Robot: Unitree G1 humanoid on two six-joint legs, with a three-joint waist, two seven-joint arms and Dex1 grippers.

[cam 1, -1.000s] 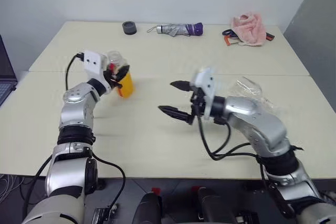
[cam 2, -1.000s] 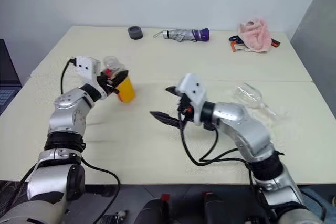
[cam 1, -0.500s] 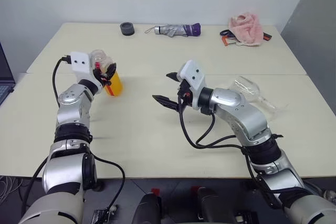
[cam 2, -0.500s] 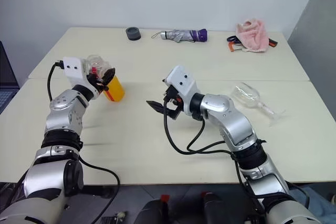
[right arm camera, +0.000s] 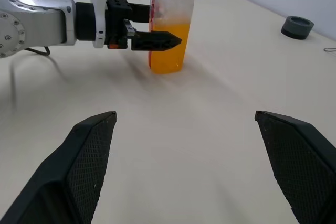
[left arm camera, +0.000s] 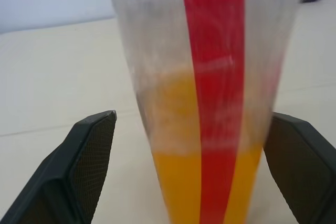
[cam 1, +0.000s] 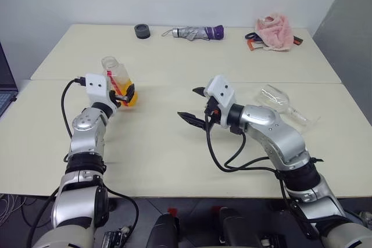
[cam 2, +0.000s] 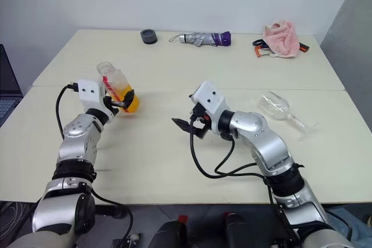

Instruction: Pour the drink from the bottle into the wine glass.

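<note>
Left wrist view: the bottle carries a plain red vertical stripe and no writing that can be read; it is clear plastic, and the orange-yellow drink fills roughly its lower half. It stands upright on the counter toward the left edge, between the spread fingers of the left gripper, with bare counter visible between the bottle and one finger, so nothing is gripped. The right gripper hangs over the middle of the counter, wide open and empty. The wine glass lies on its side toward the right edge, its foot nearest that edge. Along the far edge lie a dark round object, a folded umbrella and a pink cloth. The near half of the counter is bare.
</note>
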